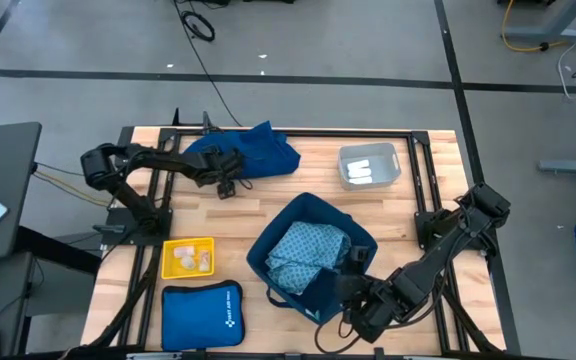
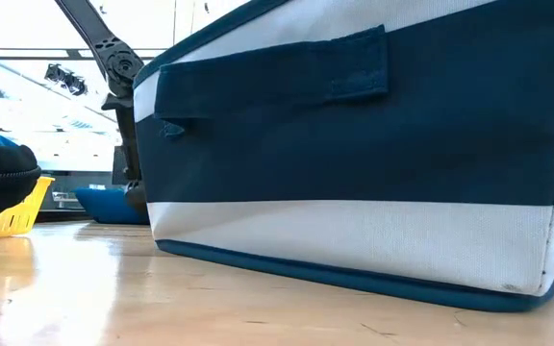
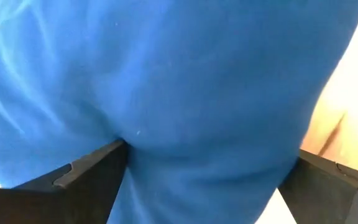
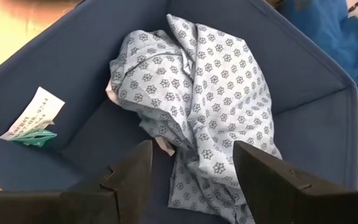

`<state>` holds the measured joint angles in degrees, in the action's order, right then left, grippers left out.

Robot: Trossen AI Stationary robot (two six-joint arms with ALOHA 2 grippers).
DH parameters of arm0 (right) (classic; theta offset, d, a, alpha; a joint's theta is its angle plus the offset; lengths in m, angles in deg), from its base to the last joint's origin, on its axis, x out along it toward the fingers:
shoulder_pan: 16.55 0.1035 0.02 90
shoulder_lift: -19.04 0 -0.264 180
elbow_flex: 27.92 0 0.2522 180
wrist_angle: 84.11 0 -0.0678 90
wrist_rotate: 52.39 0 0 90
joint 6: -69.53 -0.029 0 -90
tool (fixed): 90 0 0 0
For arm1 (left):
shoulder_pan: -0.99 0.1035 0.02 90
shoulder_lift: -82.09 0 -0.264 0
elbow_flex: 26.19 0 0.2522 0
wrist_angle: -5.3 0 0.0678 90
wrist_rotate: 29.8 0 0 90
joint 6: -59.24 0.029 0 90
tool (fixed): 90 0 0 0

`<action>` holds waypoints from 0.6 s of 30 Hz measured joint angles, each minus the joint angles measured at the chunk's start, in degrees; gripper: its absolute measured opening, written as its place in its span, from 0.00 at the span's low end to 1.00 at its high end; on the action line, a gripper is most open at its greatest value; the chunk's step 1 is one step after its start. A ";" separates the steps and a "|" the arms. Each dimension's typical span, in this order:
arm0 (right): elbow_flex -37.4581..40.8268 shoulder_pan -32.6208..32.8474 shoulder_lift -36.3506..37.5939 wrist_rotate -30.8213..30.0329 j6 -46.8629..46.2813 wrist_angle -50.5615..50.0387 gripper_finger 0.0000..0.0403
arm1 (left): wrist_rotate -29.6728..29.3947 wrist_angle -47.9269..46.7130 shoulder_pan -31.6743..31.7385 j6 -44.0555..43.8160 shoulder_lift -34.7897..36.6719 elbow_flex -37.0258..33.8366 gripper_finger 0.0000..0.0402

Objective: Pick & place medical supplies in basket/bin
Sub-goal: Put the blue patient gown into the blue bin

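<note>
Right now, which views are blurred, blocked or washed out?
Left wrist view: dark-blue cloth fills it, soft and close. Low view: the basket blocks most of it, windows behind blown out. High and right wrist views: evenly lit, speckled cloth sharp.

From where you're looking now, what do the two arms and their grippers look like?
Both arms are dark, near-black, jointed linkages with chunky housings at the joints. The left gripper and right gripper each carry two flat, angular black fingers with stepped edges. No markings are readable; thin dark cables trail by the right arm's gripper.
</note>
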<state>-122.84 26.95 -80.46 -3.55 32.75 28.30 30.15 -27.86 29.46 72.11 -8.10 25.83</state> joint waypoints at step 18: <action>0.00 1.40 0.00 0.21 0.14 2.14 0.58 | -6.63 1.17 -3.96 -12.96 -0.45 -0.81 0.08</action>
<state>-122.84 28.35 -80.46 -3.34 32.88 30.44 23.52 -26.69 25.49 59.15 -8.55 25.02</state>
